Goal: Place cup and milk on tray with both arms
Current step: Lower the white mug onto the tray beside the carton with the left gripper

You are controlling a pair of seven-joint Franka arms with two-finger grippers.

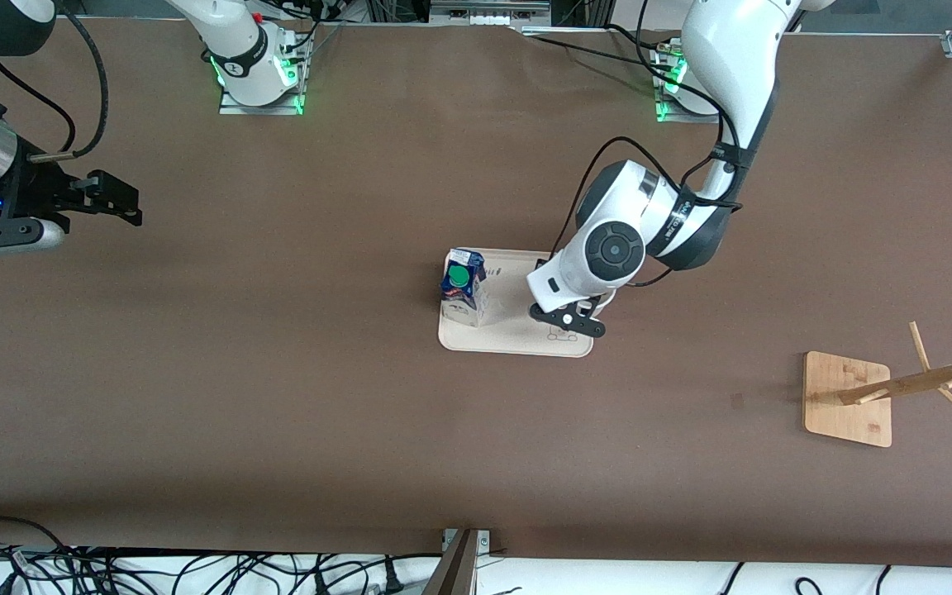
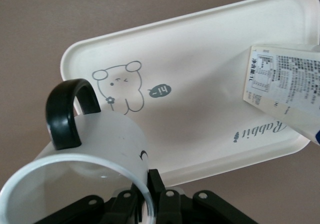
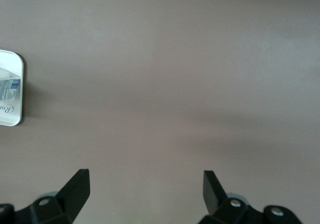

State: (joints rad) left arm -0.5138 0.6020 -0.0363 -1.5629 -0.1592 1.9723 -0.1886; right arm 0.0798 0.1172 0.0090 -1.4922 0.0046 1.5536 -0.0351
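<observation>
In the front view the left arm (image 1: 649,223) hides the cup (image 2: 75,184).

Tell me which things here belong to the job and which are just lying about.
Part of the job:
- white ceramic mug with black handle, pinched at its rim by the shut left tool over the tray
- blue-and-white milk carton with green cap, standing on the tray
- cream rectangular tray
- open right tool, waiting

Lying about:
- wooden rack

Brown table (image 1: 294,397) as landmark. Wooden rack (image 1: 889,388) stands on it toward the left arm's end, upright: square base (image 1: 844,413) flat, pegged pole (image 1: 930,380) pointing up. Black cables (image 1: 112,570) bunched just off the table's near edge.
</observation>
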